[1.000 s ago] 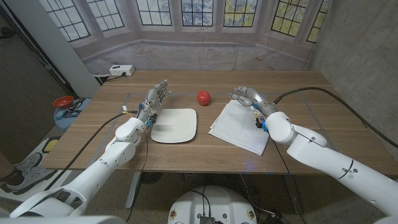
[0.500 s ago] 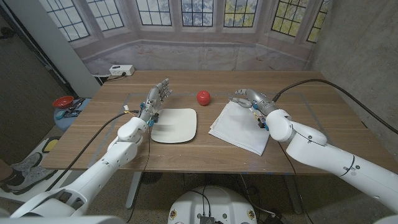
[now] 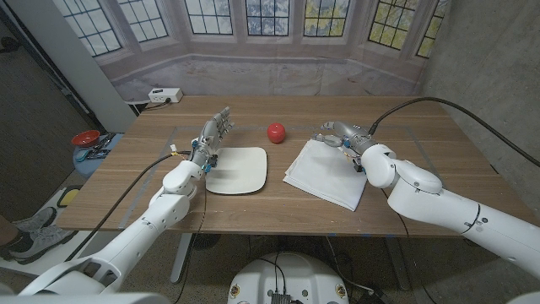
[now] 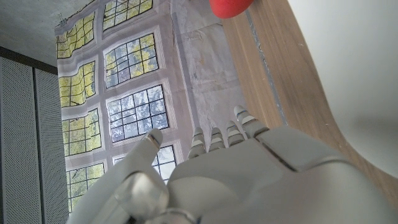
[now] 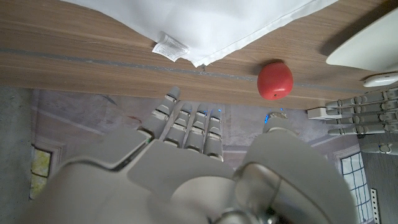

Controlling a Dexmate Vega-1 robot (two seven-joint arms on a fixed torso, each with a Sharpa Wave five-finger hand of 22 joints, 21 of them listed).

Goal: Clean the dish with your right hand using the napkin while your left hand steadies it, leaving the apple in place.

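Note:
A white square dish [image 3: 237,170] lies left of the table's middle, and its edge also shows in the left wrist view [image 4: 354,56]. Behind its far right corner sits the red apple [image 3: 276,132] [image 4: 231,6] [image 5: 275,79]. A white napkin [image 3: 326,173] [image 5: 186,22] lies spread out to the right. My left hand [image 3: 213,133] [image 4: 249,180] stands at the dish's far left corner with its fingers stretched out, holding nothing. My right hand [image 3: 337,133] [image 5: 186,168] hovers over the napkin's far corner with its fingers loosely apart, gripping nothing.
A white power box [image 3: 164,95] sits at the table's far left edge. A red bowl [image 3: 84,138] stands on a side stand left of the table. Black cables trail from both arms. Bare wood [image 3: 422,143] lies right of the napkin.
My right hand has turned and sunk a little but stays over the napkin's far corner. The left hand has turned slightly and otherwise kept its place.

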